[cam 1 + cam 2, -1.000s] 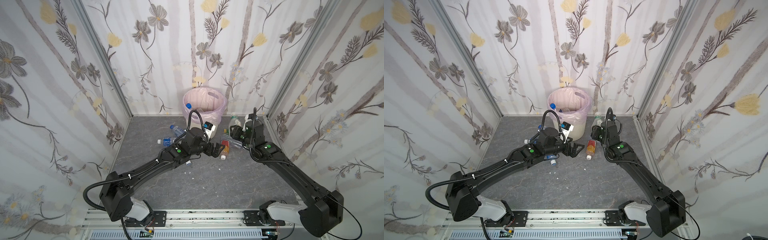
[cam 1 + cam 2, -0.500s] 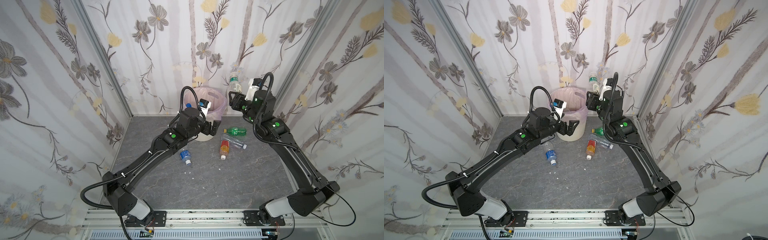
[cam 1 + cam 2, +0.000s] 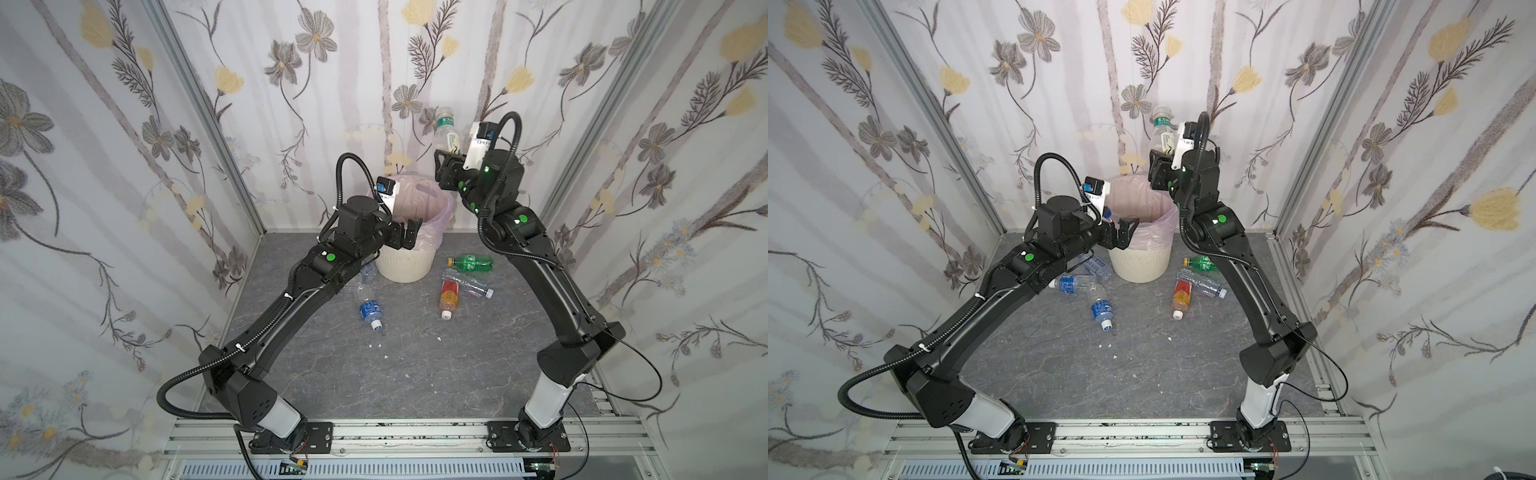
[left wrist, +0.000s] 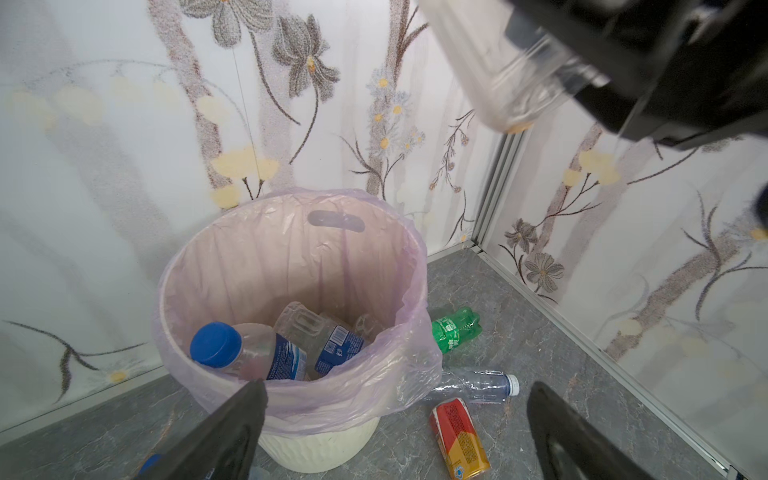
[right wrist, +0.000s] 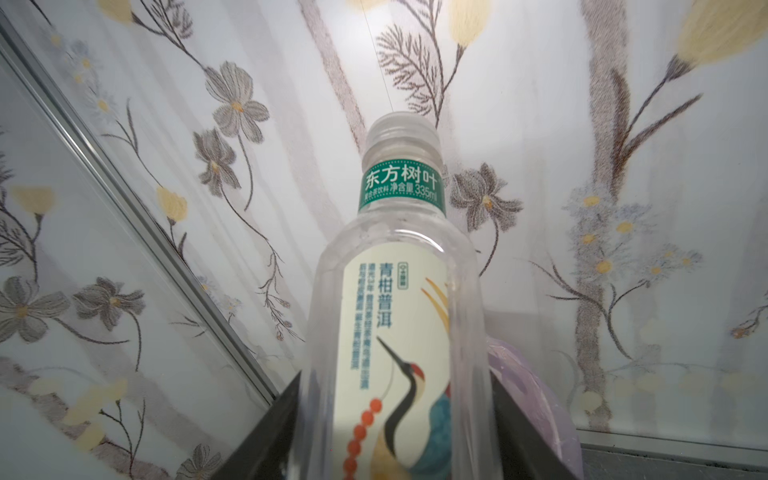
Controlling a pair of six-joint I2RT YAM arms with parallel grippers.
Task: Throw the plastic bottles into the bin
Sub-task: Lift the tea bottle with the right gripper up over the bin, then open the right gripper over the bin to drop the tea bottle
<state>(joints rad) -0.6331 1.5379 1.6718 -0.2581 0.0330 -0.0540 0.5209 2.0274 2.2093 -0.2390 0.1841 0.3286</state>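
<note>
My right gripper [image 3: 446, 156] [image 3: 1160, 160] [image 5: 395, 386] is shut on a clear bottle with a white crane label and green neck band [image 3: 445, 126] [image 3: 1163, 126] [image 5: 399, 316]. It holds the bottle upright, high over the far right rim of the bin [image 3: 405, 266] [image 3: 1140, 266] [image 4: 270, 266]. My left gripper [image 3: 409, 235] [image 3: 1126, 232] [image 4: 399, 386] is open and holds nothing at the bin's near left rim. Blue-labelled bottles [image 4: 245, 353] lie inside the bin. On the floor lie a green bottle [image 3: 471, 262] [image 4: 455, 328], a crushed clear one [image 3: 467, 284] [image 4: 473, 384], an orange red-labelled one [image 3: 449, 296] [image 4: 457, 436] and blue-labelled ones [image 3: 369, 309] [image 3: 1073, 284].
Flowered walls close the grey floor [image 3: 415, 374] on three sides, with metal corner posts [image 3: 208, 124] [image 3: 582, 124]. The bin stands against the back wall. White crumbs [image 3: 376, 344] dot the floor. The arms' base rail [image 3: 374, 432] runs along the front.
Both arms rose from the floor. The right one carried the white-labelled bottle up and leftward over the bin. The left gripper came up to the bin's rim.
</note>
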